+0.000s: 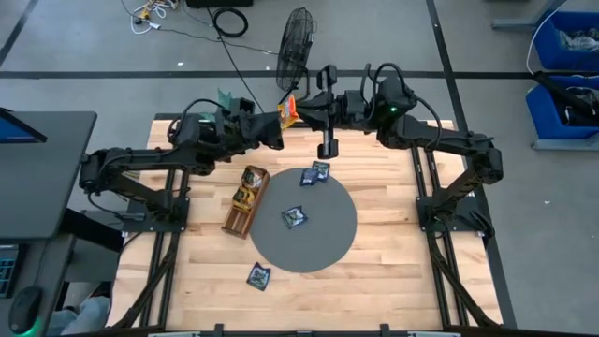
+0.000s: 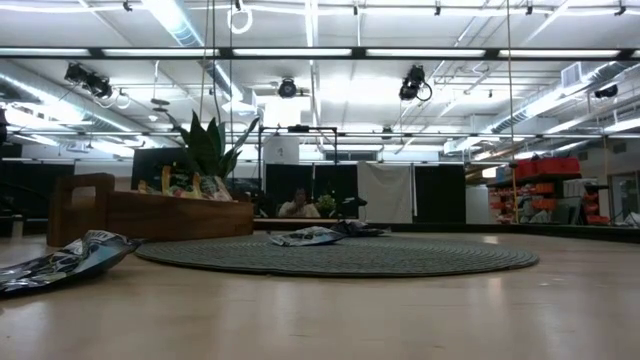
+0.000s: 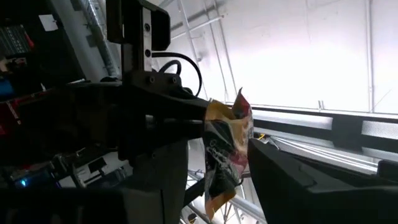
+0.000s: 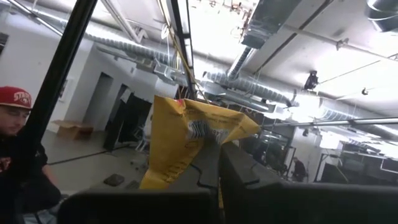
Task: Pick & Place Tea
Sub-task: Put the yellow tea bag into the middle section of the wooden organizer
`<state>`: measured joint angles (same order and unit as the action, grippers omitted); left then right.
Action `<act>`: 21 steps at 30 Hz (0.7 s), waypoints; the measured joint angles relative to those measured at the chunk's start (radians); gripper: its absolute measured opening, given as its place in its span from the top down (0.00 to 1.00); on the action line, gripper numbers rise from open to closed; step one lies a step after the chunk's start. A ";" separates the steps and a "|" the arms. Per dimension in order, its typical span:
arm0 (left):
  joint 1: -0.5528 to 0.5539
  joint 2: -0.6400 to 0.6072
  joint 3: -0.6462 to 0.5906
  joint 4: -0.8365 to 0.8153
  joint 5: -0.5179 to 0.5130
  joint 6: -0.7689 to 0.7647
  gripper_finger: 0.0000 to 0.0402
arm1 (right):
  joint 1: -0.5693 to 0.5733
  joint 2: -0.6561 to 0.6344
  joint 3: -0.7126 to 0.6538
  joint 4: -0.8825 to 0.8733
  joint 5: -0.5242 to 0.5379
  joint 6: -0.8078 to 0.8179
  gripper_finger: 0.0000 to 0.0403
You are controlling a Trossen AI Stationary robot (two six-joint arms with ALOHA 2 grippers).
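Note:
High above the table's far edge a yellow-orange tea sachet (image 1: pixel 288 110) hangs between my two grippers. My right gripper (image 1: pixel 301 114) is shut on it. My left gripper (image 1: pixel 279 120) is open, with one finger on either side of the sachet (image 3: pixel 225 155). Three dark blue sachets (image 1: pixel 319 173) (image 1: pixel 294 217) lie flat on the round grey mat (image 1: pixel 323 248). Another sachet (image 1: pixel 258 275) lies on the bare wood near the front. The wooden tray (image 1: pixel 234 223) left of the mat holds yellow sachets (image 1: pixel 251 178). Neither gripper shows in the low view. My right gripper pinches the sachet's near edge (image 3: pixel 214 115) between its two fingers (image 3: pixel 180 112), coming about level from the table's right side. The crumpled sachet (image 4: pixel 186 143) hangs below the fingers, clear of the table. Whether my left gripper's finger (image 3: pixel 280 174) touches the sachet, I cannot tell.
A black fan (image 1: pixel 298 37) stands beyond the far edge, close behind the grippers. In the low view the tray (image 2: pixel 150 215) stands at the left and a dark sachet (image 2: pixel 60 265) lies near the camera. A person in a red cap (image 4: pixel 12 106) shows in the room.

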<state>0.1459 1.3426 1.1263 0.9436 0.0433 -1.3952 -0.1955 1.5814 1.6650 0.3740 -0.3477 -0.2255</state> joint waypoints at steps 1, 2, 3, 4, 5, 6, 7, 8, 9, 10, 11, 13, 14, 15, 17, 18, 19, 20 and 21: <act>0.000 0.000 0.000 0.000 0.000 0.001 0.60 | 0.000 0.000 0.000 0.000 0.000 0.000 1.00; 0.000 0.000 0.000 0.001 0.000 0.002 0.63 | 0.000 0.000 0.000 0.000 0.000 0.000 1.00; 0.001 0.000 0.000 0.001 0.000 0.003 0.65 | 0.000 0.000 0.000 0.000 0.001 0.000 1.00; 0.001 0.000 0.000 0.000 0.000 0.005 0.68 | 0.000 0.000 0.000 -0.001 0.001 0.000 1.00; 0.001 0.000 0.000 0.000 0.000 0.005 0.72 | 0.000 0.000 0.000 -0.001 0.003 0.000 1.00; 0.001 0.000 0.000 0.001 0.000 0.007 0.75 | 0.000 0.000 0.000 -0.001 0.003 0.000 1.00; 0.001 0.000 0.000 0.001 0.000 0.016 0.79 | 0.000 0.000 0.000 -0.002 0.003 0.003 1.00; 0.001 0.000 0.000 0.000 0.000 0.026 0.82 | 0.000 0.000 0.000 -0.004 0.003 0.005 1.00; 0.001 0.000 0.000 -0.001 0.000 0.037 0.86 | 0.000 0.000 0.000 -0.008 0.002 0.006 1.00; 0.001 0.000 0.000 -0.001 0.000 0.042 0.89 | 0.000 0.000 0.000 -0.011 0.000 0.006 1.00; 0.002 0.000 0.000 0.000 0.000 0.047 0.93 | 0.000 0.000 0.000 -0.015 -0.001 0.007 1.00; 0.002 0.000 0.000 0.000 0.000 0.053 0.98 | 0.000 -0.001 0.000 -0.019 -0.001 0.007 1.00; 0.002 0.000 0.000 0.000 -0.001 0.054 0.98 | 0.000 -0.001 0.000 -0.021 -0.001 0.007 1.00; 0.004 0.000 0.000 0.000 -0.001 0.055 0.98 | 0.000 -0.001 0.000 -0.023 -0.001 0.007 1.00; 0.007 0.000 0.000 -0.001 0.000 0.068 0.98 | 0.000 -0.001 0.000 -0.026 -0.001 0.009 1.00; 0.009 0.000 0.000 -0.001 0.001 0.074 0.99 | 0.000 -0.001 0.000 -0.026 -0.001 0.016 0.99; 0.010 0.000 0.000 -0.001 0.004 0.078 0.99 | 0.000 -0.001 0.000 -0.026 -0.001 0.023 0.98; 0.011 -0.001 0.000 -0.002 0.007 0.080 0.99 | 0.000 -0.003 0.000 -0.029 -0.001 0.028 0.97; 0.014 -0.004 -0.001 -0.004 0.012 0.081 0.99 | 0.000 -0.005 0.000 -0.035 -0.001 0.033 0.95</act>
<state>0.1601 1.3388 1.1258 0.9397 0.0551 -1.3143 -0.1959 1.5760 1.6650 0.3387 -0.3485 -0.1920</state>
